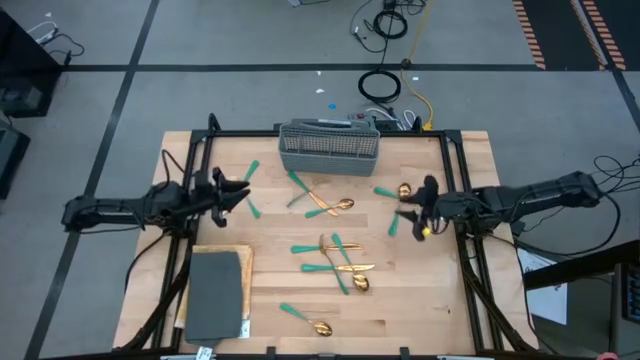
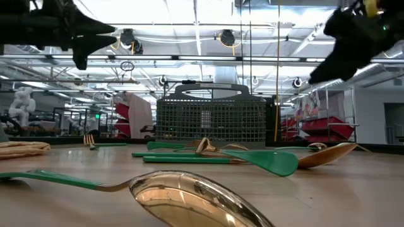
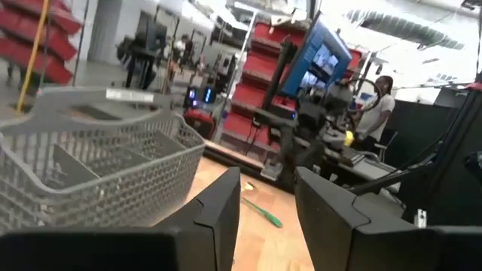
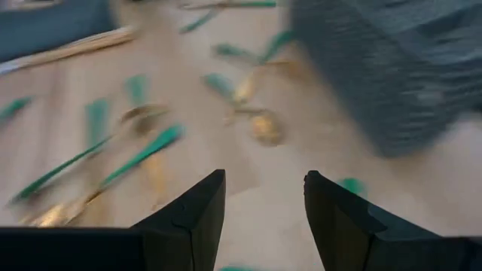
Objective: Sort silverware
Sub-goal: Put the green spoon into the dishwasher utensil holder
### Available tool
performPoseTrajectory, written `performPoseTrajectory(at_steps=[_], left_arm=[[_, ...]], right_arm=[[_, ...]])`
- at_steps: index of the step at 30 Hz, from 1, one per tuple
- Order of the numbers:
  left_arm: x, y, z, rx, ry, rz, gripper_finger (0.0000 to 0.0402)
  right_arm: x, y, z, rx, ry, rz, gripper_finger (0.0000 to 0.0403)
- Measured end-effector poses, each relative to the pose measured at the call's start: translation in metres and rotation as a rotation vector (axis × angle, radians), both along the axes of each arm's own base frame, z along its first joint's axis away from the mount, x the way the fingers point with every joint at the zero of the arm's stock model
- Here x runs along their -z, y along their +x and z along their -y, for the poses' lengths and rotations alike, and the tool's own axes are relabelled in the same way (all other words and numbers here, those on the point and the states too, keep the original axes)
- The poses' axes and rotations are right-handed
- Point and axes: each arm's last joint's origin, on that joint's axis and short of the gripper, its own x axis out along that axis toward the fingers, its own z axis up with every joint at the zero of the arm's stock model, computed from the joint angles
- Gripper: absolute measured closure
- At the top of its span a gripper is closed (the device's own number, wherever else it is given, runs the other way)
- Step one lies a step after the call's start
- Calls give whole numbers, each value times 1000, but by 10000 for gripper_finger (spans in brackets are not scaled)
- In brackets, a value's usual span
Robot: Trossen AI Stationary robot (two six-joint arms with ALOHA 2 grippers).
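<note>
Gold-headed silverware with teal handles lies scattered flat on the wooden table: a crossed pile [image 1: 338,262] in the middle, three pieces [image 1: 322,203] near the grey mesh caddy [image 1: 329,148], a spoon [image 1: 310,322] near the front, two pieces [image 1: 251,172] at the left and some [image 1: 392,192] at the right. My left gripper [image 1: 240,193] hovers open above the table's left part, left of the caddy [image 3: 90,173]. My right gripper [image 1: 408,212] hovers open above the table's right part, with the silverware [image 4: 135,154] spread beyond its fingers. Both hold nothing.
A dark grey pad [image 1: 215,293] on a light mat lies at the table's near left corner. The caddy stands at the far edge's middle. Cables [image 1: 385,85] lie on the floor beyond the table. A person [image 3: 376,105] shows in the room behind.
</note>
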Motion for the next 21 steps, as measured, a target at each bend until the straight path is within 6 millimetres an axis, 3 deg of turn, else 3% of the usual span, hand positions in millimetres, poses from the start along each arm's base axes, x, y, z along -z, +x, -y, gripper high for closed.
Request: performPoseTrajectory(at_steps=[7,12,16,21], left_arm=[[-35,19,1,39,16,5,270],[-71,32,0,19,139,65,270],[-84,43,0,24,133,-6,270],[-72,60,-1,35,49,-234,270]], right_arm=[[-49,17,-2,-32,-89,32,232],[-83,19,4,138,-101,32,232],[-87,18,9,210,-142,-107,232],[-75,27,11,243,-103,-223,232]])
